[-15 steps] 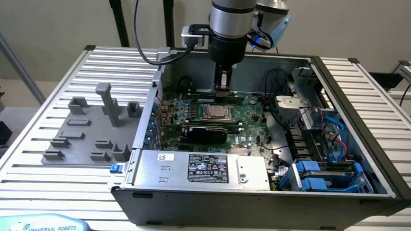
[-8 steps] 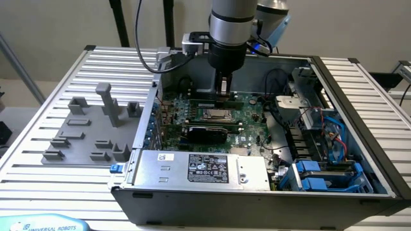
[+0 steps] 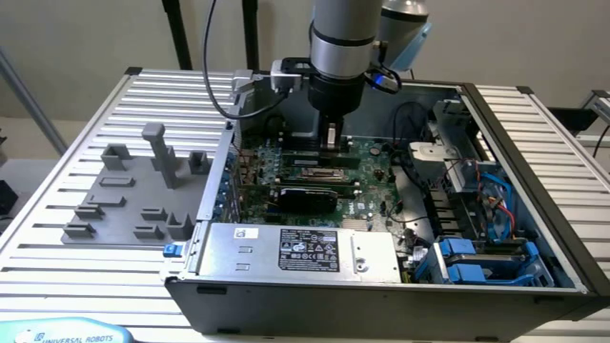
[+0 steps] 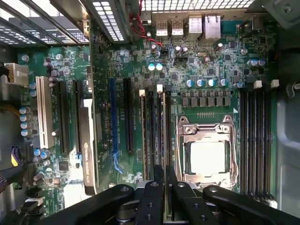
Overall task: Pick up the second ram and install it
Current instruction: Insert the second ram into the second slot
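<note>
One narrow pincer (image 4: 165, 180) clamped on the second ram (image 4: 161, 136) above the motherboard (image 4: 211, 65).

Counter (image 3: 57, 214) is ribbed bare aluminium, satin; fixture blocks (image 3: 133, 193) matt grey plastic; PC case (image 3: 381, 304) dull grey sheet metal; motherboard (image 4: 211, 70) glossy green laminate; CPU socket frame (image 4: 208, 136) bright polished metal; pincer (image 4: 165, 187) matt black metal; robot arm (image 3: 343, 36) smooth brushed silver.
</note>
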